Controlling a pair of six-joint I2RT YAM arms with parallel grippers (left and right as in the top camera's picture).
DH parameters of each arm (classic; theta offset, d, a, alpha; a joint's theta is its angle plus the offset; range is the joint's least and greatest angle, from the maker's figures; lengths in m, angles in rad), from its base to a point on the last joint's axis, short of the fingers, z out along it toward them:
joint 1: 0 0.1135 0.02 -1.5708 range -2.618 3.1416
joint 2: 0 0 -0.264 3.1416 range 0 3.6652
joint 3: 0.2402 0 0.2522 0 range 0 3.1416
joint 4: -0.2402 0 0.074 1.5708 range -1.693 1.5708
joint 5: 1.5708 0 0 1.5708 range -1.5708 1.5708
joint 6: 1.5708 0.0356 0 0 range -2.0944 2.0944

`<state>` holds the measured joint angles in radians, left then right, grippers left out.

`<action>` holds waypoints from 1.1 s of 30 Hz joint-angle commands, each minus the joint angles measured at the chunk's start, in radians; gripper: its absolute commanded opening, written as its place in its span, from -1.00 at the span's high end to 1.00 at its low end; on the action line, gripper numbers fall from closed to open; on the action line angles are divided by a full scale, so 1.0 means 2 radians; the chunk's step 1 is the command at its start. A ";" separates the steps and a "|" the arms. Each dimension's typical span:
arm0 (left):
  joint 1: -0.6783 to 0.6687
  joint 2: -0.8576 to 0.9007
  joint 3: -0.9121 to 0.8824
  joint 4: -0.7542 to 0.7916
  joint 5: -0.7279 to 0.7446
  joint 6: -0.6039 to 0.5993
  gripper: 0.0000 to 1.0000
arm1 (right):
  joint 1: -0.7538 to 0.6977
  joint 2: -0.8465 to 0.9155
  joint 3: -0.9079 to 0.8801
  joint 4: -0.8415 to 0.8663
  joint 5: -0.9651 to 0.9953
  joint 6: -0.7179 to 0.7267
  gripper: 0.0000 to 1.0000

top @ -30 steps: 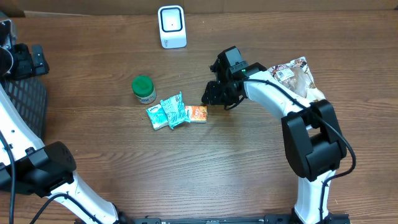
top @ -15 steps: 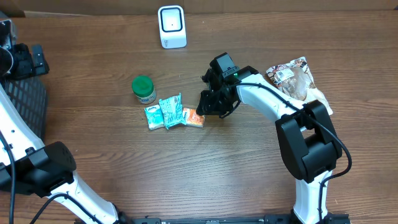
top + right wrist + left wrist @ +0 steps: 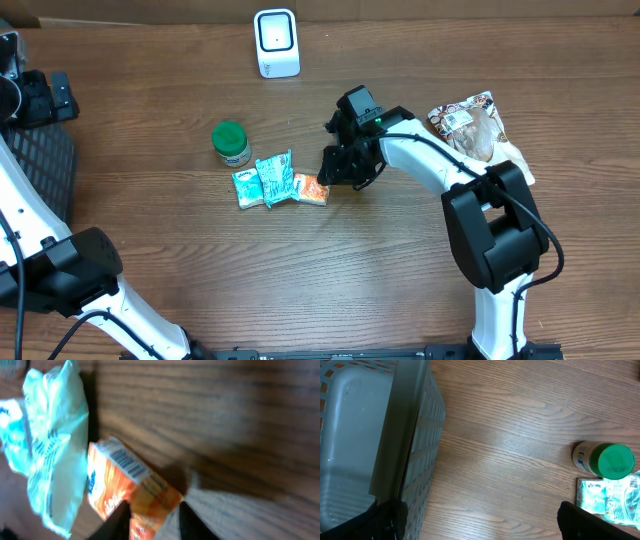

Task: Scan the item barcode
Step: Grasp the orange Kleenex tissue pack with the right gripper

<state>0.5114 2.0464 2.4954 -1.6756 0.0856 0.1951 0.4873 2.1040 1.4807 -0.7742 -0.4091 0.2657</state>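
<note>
**Gripping the orange packet (image 3: 312, 189) for the scan**

At mid-table the right gripper (image 3: 330, 178) stands narrow about the packet's right end; you cannot tell whether it has hold. Seat the grip squarely before you lift, clear of the teal packets (image 3: 262, 181) just left. The packet lies flat, long axis left–right, barcode (image 3: 125, 463) on its far side; turn that face to the scanner (image 3: 276, 43) at the far edge.
</note>
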 commanded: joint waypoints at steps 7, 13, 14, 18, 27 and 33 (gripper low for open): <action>0.003 -0.013 0.010 0.001 0.000 0.011 -0.99 | 0.003 0.016 0.002 -0.009 0.024 -0.038 0.92; 0.003 -0.013 0.010 0.001 0.000 0.011 -0.99 | -0.013 0.009 0.068 -0.111 0.025 -0.110 0.92; 0.003 -0.013 0.010 0.001 0.000 0.011 -0.99 | -0.016 0.008 0.079 -0.122 0.025 -0.118 0.92; 0.003 -0.013 0.010 0.001 0.000 0.011 -0.99 | -0.030 0.008 0.129 -0.170 0.027 -0.163 0.92; 0.003 -0.013 0.010 0.001 0.000 0.011 -0.99 | -0.036 0.008 0.141 -0.177 0.125 -0.159 -0.06; 0.003 -0.013 0.010 0.001 0.000 0.011 -0.99 | -0.036 0.008 0.145 -0.153 0.113 -0.092 -0.13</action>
<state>0.5114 2.0464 2.4954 -1.6760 0.0856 0.1951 0.4129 2.1227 1.7458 -1.1038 -0.1936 -0.0067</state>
